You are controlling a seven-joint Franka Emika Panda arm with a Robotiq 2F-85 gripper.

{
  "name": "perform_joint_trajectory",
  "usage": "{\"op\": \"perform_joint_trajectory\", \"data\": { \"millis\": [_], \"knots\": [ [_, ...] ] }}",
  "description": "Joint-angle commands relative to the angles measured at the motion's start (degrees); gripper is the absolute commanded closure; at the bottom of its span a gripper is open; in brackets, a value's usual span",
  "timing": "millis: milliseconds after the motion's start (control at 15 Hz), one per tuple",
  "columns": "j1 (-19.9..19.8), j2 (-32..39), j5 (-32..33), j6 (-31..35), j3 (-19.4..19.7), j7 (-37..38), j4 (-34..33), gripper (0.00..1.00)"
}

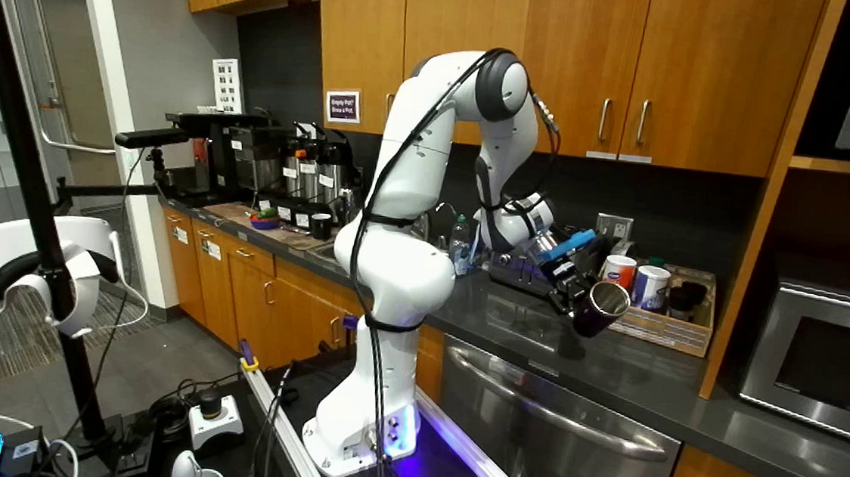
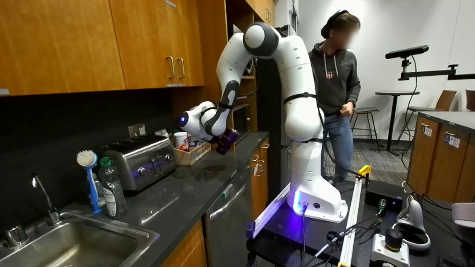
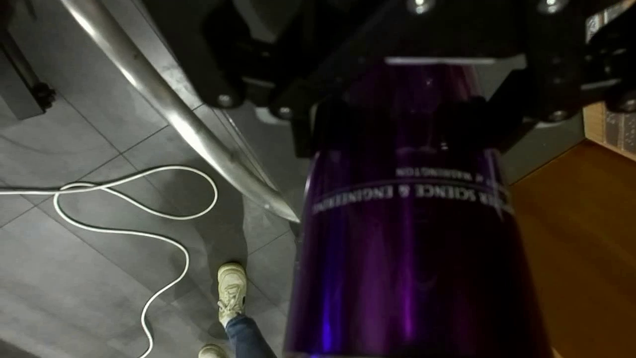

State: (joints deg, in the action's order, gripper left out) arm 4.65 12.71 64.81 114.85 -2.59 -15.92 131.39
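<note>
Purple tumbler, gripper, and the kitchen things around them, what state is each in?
Purple tumbler: gripped, tilted, mouth open
Gripper: closed on the purple tumbler
Upper cabinets: shut
Dishwasher: shut
Green-capped bottle: upright, cap on
Blue-handled brush: upright, bristles up
Toaster: on or off, cannot tell
Robot base light: lit

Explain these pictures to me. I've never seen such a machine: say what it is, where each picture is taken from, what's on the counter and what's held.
The white machine is a robot arm, a jointed mechanical limb. Two pictures show it from outside, from different spots in the kitchen; the close-up is taken from the arm itself, looking along its black two-fingered gripper. That gripper is closed around a purple tumbler, held tilted in the air. On the dark counter stand a silver toaster, a green-capped bottle, a blue-handled brush and a box holding canisters.
</note>
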Motion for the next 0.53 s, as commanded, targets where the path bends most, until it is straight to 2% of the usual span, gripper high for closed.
{"op": "perform_joint_trajectory", "data": {
  "millis": [0, 467],
  "knots": [
    [-0.5, 0.5, 1.6, -3.1, -0.6, -3.5, 0.4, 0.43],
    [-1.0, 2.6, 2.3, -6.6, -0.5, -8.7, 0.9, 0.43]
  ]
}}
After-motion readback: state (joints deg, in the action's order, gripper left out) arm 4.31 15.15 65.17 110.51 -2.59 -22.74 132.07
